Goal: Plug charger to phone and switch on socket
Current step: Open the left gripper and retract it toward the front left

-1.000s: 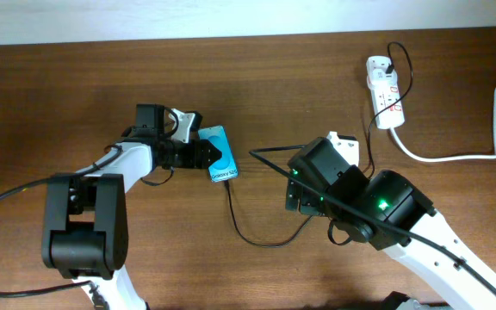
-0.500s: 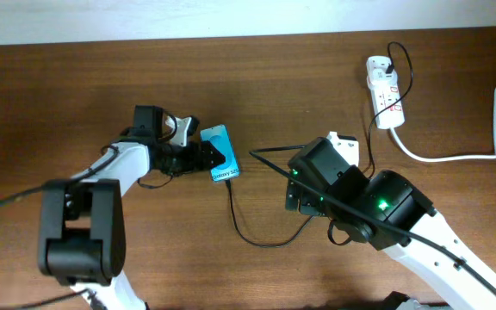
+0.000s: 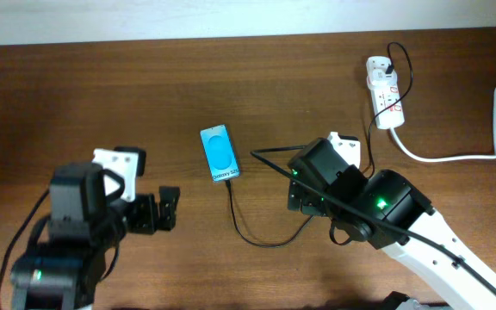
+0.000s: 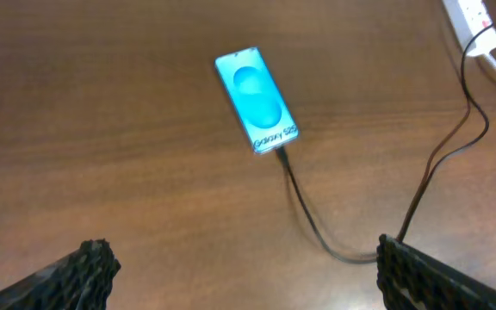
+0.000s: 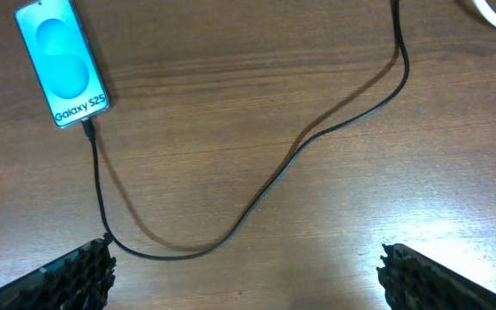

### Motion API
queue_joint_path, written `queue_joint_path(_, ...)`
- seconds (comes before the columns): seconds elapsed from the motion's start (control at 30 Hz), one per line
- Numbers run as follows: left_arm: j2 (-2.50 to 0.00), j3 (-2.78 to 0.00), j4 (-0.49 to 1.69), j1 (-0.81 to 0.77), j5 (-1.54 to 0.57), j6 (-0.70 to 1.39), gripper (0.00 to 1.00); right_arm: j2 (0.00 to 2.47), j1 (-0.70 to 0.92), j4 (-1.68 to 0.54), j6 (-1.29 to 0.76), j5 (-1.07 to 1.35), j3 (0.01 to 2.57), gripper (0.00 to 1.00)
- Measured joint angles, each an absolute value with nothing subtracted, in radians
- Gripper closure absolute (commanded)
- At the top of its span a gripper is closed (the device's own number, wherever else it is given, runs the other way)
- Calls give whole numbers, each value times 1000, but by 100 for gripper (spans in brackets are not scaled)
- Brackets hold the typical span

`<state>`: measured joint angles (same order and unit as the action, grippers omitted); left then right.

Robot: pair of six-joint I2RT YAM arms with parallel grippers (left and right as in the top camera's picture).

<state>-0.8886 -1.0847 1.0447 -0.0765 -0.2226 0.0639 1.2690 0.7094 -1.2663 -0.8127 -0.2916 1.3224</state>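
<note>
Your thin black charger cable [image 5: 98, 185] looks seated in the cyan-screened, white-bordered phone [image 3: 220, 154] at centre frame. Left gripper [image 4: 244, 271] and right gripper [image 5: 246, 258] gape wide, empty. The white power-strip socket [image 3: 385, 92], upper right, awaits your switching on.

We're looking straight down from the overhead on the whole table [image 3: 58, 103], far off, the widest view we've got. The left wrist view gazes down at a slant from higher up, its fingers [image 4: 89, 269] at the bottom corners. The right wrist view sits closer, nearly straight down. All three share the phone [image 3: 220, 154] and the charger [image 3: 235, 215] cable leading from it
</note>
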Motion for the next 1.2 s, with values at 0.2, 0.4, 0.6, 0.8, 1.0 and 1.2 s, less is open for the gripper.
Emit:
queue_joint_path(0.2,-648,-1084,1142,-76,-122,63,0,1269,709,-1274,-813,-299,1322,2)
queue_joint_path(0.4,-355,-1082,1159,-76,-44,63,0,1269,709,-1279,-813,-303,1322,2)
queue_joint_path(0.6,-248,-1084,1160,-76,-40,64,1,1269,709,-1283,-812,-307,1322,2)
queue_joint_path(0.8,-245,-1105,1143,-76,-40,64,1,1269,709,-1291,-812,-307,1322,2)
queue_joint_path(1.0,-17,-1140,1167,-76,18,63,1,1269,709,-1294,-813,-307,1322,2)
queue_joint_path(1.2,-10,-1145,1141,-86,65,68,0,1269,709,-1294,-813,-307,1322,2)
